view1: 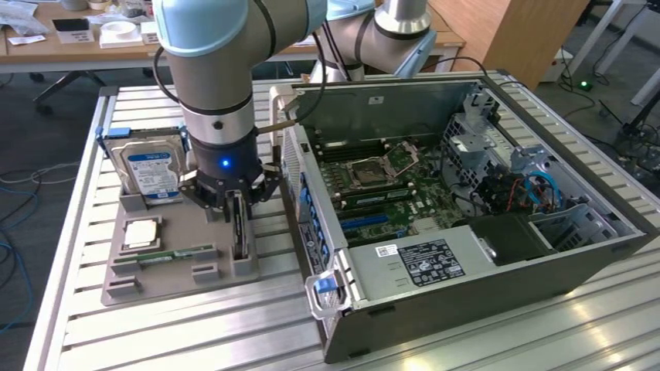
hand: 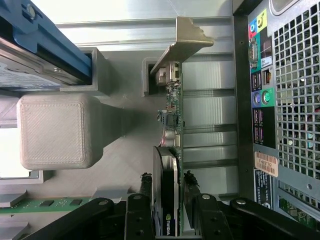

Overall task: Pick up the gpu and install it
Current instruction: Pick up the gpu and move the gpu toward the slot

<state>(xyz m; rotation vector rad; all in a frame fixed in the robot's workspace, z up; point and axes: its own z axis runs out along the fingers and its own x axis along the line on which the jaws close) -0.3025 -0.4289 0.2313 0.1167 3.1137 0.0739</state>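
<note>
Slatted metal worktop (view1: 495,332) carries a grey holder tray (view1: 165,290) at the exterior view's left, beside an open computer case (view1: 464,193). The gpu (hand: 172,120) stands on edge in the tray's slot. The tool (hand: 166,180) straddles it, fingers (hand: 145,187) closed on it from either side.

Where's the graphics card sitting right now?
The gpu stands on edge in the grey tray, just to the exterior view's left of the open computer case, directly under the gripper.
</note>
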